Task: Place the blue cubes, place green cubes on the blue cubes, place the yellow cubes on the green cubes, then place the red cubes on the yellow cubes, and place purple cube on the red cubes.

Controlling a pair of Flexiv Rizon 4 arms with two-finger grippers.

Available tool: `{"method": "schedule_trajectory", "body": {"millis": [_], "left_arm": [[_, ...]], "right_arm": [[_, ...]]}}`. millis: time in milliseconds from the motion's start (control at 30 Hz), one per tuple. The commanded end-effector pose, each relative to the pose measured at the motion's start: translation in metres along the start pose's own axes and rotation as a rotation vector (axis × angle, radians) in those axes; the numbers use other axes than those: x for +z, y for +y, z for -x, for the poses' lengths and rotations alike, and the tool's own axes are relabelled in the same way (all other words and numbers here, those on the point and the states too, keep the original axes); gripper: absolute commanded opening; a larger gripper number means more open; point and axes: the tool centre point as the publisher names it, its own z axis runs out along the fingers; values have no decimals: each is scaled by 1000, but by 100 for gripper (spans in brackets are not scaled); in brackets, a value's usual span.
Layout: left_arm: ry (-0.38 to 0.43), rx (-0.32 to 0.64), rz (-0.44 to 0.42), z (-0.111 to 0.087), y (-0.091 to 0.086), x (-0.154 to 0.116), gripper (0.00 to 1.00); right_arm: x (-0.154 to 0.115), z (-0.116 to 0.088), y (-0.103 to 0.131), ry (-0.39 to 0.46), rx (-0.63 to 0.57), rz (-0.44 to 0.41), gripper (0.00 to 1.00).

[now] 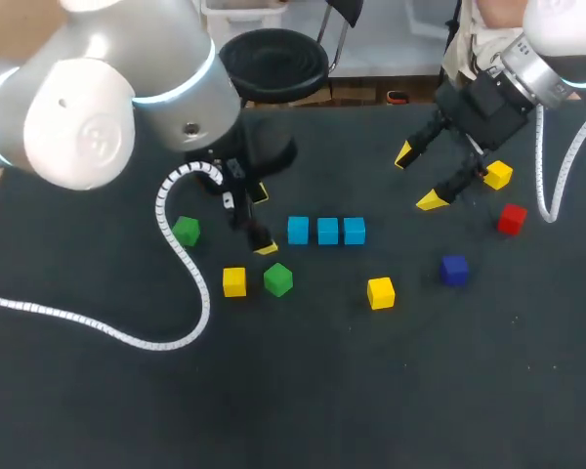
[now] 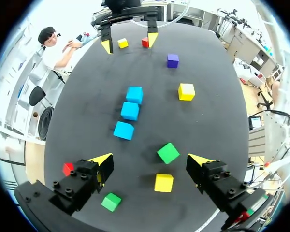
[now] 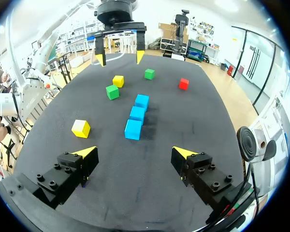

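Note:
Three blue cubes lie in a row mid-table, also seen from the left wrist and the right wrist. My left gripper hangs open just left of the row, empty, with a green cube and a yellow cube between its fingers' line. A second green cube lies further left, and a red cube sits beside one finger. My right gripper is open and empty at the back right, near a yellow cube and a red cube. A purple cube sits nearer the front.
Another yellow cube lies in front of the blue row. The left arm's white cable loops over the table's left side. The black tabletop is bare along the front.

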Motion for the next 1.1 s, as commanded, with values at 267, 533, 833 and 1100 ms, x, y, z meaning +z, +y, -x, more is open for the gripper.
{"method": "schedule_trajectory", "body": {"millis": [267,533,833,1100], "left_arm": [[-54,9,-24,-16,-4,-6,100],[-31,0,-16,-24,-3,-9,100],[-100,18,-39,-23,8,-14,100],[-130,30,-29,-23,21,-24,100]], "right_arm": [[0,0,0,-1,-1,-1,100],[0,0,0,-1,-1,-1,100],[0,0,0,-1,-1,-1,100],[0,0,0,-1,-1,-1,100]]}}
